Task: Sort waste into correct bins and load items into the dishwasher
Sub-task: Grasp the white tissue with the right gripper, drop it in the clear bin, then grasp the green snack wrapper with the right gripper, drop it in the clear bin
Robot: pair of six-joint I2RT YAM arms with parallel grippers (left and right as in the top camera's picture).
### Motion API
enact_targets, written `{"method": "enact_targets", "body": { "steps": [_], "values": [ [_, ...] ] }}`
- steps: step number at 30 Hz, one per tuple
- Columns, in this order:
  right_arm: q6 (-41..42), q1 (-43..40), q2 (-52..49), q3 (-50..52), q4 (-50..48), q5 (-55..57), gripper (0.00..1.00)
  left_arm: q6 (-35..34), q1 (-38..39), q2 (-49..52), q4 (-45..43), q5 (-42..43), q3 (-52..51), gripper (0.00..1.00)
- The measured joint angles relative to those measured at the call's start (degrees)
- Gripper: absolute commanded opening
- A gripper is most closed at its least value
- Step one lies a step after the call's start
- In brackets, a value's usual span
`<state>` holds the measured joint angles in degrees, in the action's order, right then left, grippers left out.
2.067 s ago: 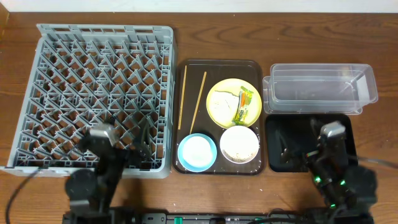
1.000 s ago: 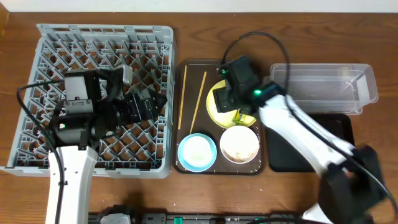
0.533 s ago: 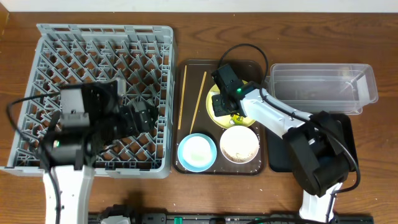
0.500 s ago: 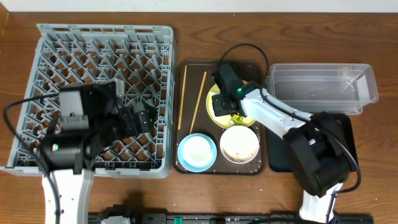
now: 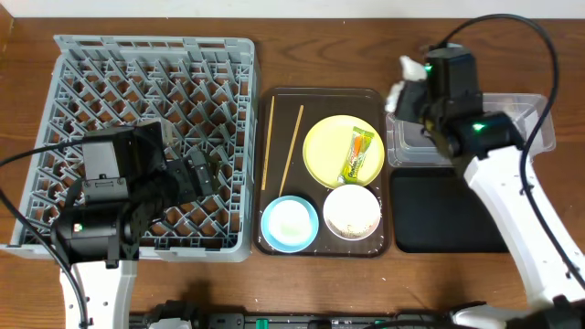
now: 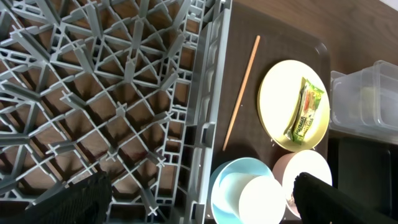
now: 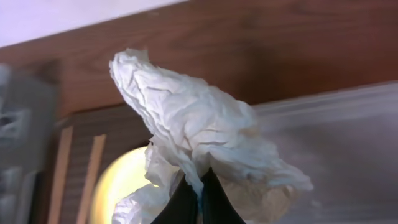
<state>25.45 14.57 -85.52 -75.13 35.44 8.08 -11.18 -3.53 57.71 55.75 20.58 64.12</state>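
White crumpled paper [image 7: 199, 134] is pinched between the tips of the right claw [image 7: 194, 190], held above the left end of the clear tub [image 5: 484, 128], just right of the brown serving tray [image 5: 315, 102]. On that tray lie the yellow plate [image 5: 329, 146] carrying the green-and-yellow wrapper [image 5: 359, 154], two chopsticks [image 5: 269, 143], a light blue bowl [image 5: 290, 222] and a white bowl [image 5: 352, 211]. Left of the tray, the left claw [image 5: 196, 174] hangs spread wide over the grey rack [image 5: 119, 82]. The black tray [image 5: 448, 210] sits on the bench [image 5: 302, 55], right of the serving tray.
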Motion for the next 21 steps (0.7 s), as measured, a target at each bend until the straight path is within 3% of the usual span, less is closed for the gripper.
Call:
{"method": "enact_targets", "body": {
  "steps": [3,4,6,7,15,21],
  "values": [
    [0.02,-2.86,-3.74,0.02,0.96,1.86,0.07,0.02,0.00,0.26,-0.02,0.00,0.00,0.94],
    [0.02,-3.74,-5.40,0.09,1.07,2.14,0.13,0.00,-0.02,0.31,-0.02,0.00,0.00,0.94],
    [-0.48,-5.33,-8.61,0.33,1.05,2.10,0.36,0.02,-0.02,0.31,-0.02,0.00,0.00,0.94],
    [-0.74,-5.97,-9.84,0.57,1.05,1.64,0.41,0.00,-0.02,0.31,-0.02,0.00,0.00,0.94],
    [-5.14,-5.07,-6.64,1.27,1.55,-7.32,0.42,0.00,0.00,0.31,-0.02,0.00,0.00,0.94],
    [-7.04,6.25,0.28,0.94,2.93,-10.03,0.45,0.02,0.00,0.31,0.00,0.00,0.00,0.94]
  ]
}}
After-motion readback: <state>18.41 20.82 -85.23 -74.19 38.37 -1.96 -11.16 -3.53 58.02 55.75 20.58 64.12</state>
